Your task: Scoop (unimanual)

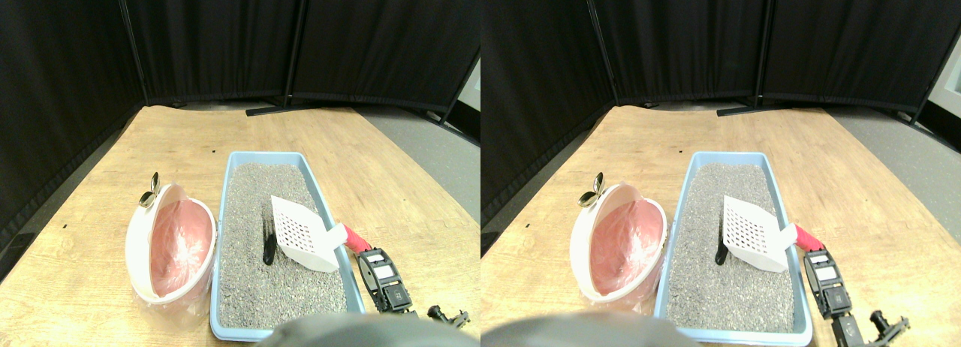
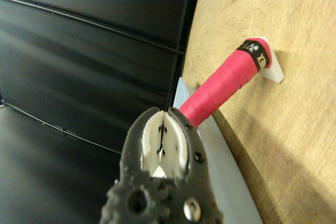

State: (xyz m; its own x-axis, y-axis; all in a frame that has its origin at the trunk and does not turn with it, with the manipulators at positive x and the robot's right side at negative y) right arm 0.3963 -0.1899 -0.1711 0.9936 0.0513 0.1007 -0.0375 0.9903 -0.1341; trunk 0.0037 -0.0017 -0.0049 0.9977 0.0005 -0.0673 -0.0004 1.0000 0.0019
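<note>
A white slotted scoop (image 1: 300,230) leans tilted over the grey litter in the light blue litter box (image 1: 224,287), its blade low and its pink wrapped handle (image 1: 356,240) sticking out over the box's right rim. A dark lump (image 1: 268,249) lies in the litter just left of the blade. My right gripper (image 1: 368,255) sits outside the right rim, its tip at the end of the handle. In the wrist view the handle (image 2: 220,90) runs beside and behind the gripper (image 2: 164,129), and it is not gripped.
A white bin lined with a pink bag (image 1: 171,245) lies tipped against the box's left side, a metal clip (image 1: 150,191) on its far rim. Everything stands on a wooden table (image 1: 375,174). Black curtains (image 1: 225,39) close off the back and left.
</note>
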